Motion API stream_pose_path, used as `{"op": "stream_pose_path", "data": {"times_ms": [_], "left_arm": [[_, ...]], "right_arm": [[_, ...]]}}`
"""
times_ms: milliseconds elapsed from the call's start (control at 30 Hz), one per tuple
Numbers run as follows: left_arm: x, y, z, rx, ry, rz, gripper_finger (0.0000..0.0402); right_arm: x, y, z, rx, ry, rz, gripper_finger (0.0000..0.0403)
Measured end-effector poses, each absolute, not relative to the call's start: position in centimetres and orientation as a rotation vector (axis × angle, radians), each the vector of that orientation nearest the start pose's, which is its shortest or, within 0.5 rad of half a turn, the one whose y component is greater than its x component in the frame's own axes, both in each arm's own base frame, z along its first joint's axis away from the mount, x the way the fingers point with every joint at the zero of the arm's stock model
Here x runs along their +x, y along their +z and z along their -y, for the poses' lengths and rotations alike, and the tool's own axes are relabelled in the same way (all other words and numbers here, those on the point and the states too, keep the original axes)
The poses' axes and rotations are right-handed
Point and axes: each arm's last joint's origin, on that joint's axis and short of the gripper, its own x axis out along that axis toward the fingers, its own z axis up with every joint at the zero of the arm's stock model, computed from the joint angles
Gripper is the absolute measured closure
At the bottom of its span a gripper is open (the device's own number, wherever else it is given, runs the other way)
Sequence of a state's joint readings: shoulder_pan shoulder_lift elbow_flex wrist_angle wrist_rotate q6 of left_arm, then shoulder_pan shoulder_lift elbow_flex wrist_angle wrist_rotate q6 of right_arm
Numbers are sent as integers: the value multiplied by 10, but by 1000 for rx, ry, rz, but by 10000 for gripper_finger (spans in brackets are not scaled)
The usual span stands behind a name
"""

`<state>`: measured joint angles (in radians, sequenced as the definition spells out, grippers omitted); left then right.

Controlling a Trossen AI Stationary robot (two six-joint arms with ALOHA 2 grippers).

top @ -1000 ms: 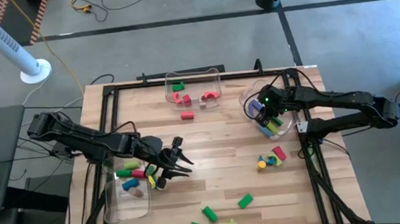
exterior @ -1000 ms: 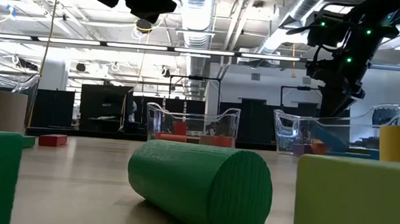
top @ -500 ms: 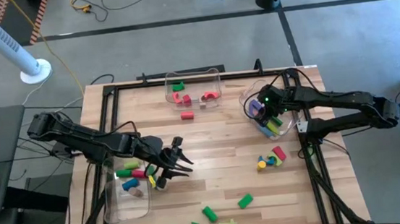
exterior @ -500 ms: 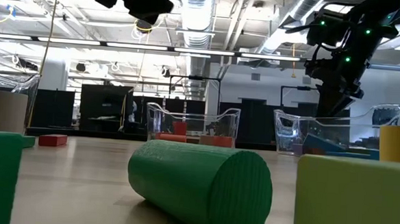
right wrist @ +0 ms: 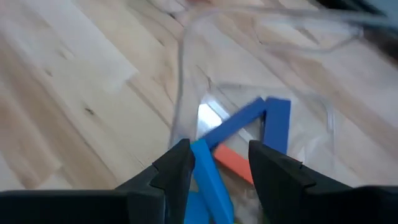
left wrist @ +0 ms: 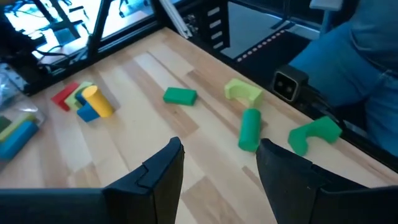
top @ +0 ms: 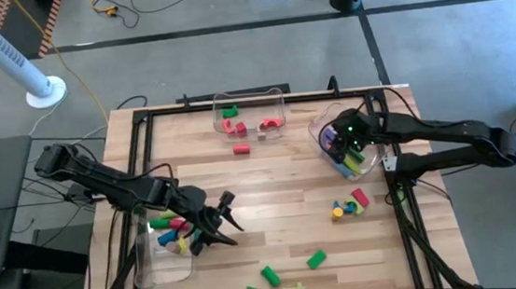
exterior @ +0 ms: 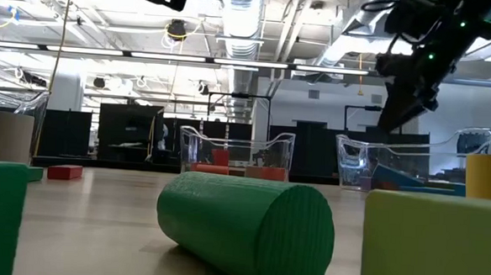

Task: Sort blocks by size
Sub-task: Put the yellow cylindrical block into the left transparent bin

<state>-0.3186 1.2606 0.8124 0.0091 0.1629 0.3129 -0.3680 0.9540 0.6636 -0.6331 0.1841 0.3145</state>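
My left gripper (top: 223,217) (left wrist: 217,168) hangs open over the table beside the left bin (top: 160,261), with nothing between its fingers. Ahead of it lie a green bar (left wrist: 180,95), a yellow-green arch (left wrist: 242,91), a green cylinder (left wrist: 249,129) and a green arch (left wrist: 315,132). My right gripper (top: 340,138) (right wrist: 217,171) stands open above the right bin (top: 318,139). Blue bars (right wrist: 239,118) and an orange-red bar (right wrist: 233,163) lie in that bin below its fingers. A red, yellow and blue cluster (top: 349,205) rests on the table near the right bin.
The far bin (top: 277,94) holds red, green and pink blocks, and a red block (top: 242,149) lies before it. The left bin holds several coloured blocks (top: 174,229). Bare wood spreads across the table's middle (top: 280,185). Black frame rails (top: 405,216) run along the table's sides.
My left gripper has swung a little toward the table's near edge, still open and with nothing in it. My right gripper has tipped up slightly over the right bin.
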Motion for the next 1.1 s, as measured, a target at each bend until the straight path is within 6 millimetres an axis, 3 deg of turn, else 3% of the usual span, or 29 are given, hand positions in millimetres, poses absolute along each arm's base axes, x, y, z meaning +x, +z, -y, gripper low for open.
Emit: {"op": "stream_pose_path", "data": {"times_ms": [233,500,833,1100], "left_arm": [[261,262,84,345,-474,-365,210],[261,262,82,342,-462,-366,210],[261,262,82,350,-462,-365,210],[263,262,77,346,-435,-368,210]], "right_arm": [[165,244,48,313,-527,-731,215],[169,257,-1,281,-150,-657,215],[180,233,-59,235,64,-847,215],[181,223,-72,244,35,-924,215]]}}
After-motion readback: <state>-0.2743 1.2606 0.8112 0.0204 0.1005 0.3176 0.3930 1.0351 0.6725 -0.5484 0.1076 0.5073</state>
